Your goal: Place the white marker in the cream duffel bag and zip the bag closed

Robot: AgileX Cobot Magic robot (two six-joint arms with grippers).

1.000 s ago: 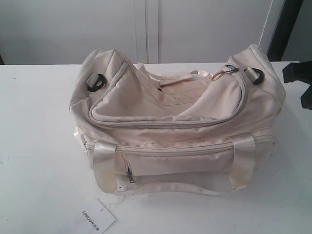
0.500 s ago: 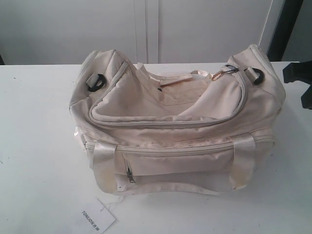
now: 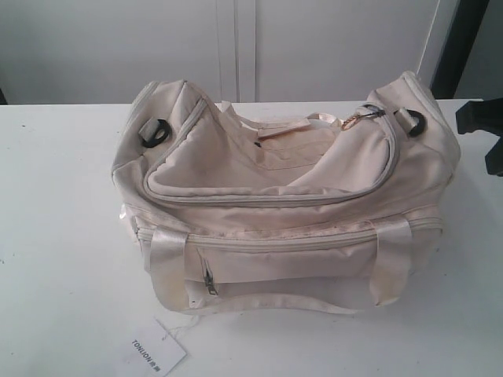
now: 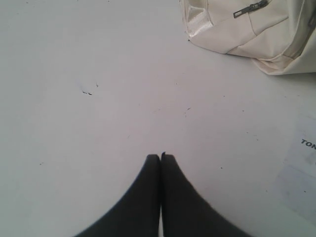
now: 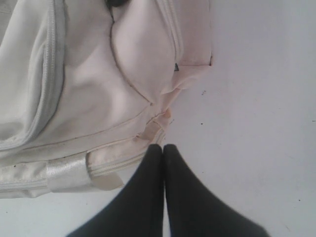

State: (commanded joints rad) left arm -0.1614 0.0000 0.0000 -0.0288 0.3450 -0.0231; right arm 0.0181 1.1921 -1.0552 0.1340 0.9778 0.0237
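Two grippers, both empty. Left gripper [image 4: 161, 157]: fingers pressed together with nothing between them, hanging over bare table [image 4: 98, 98], near a lower corner of the bag [image 4: 232, 34] and the paper tag [image 4: 301, 168]. Right gripper [image 5: 163, 146]: fingers likewise pressed together and holding nothing, tips well above the table and clear of the bag.

The bag lies on the table with its long side to the exterior camera and its flap [image 3: 259, 169] sagging into a deep hollow in the middle. The zip [image 3: 267, 201] along the flap's curve looks run shut, with the pull [image 3: 355, 120] at the right-hand end; the far stretch is hidden.

Marker: not visible in any view, neither on the table nor in either grip.

Judgement: the marker is most likely inside the bag, which would explain the closed flap and both arms standing clear with idle fingers. The task appears at or near completion, though the contents cannot be verified.
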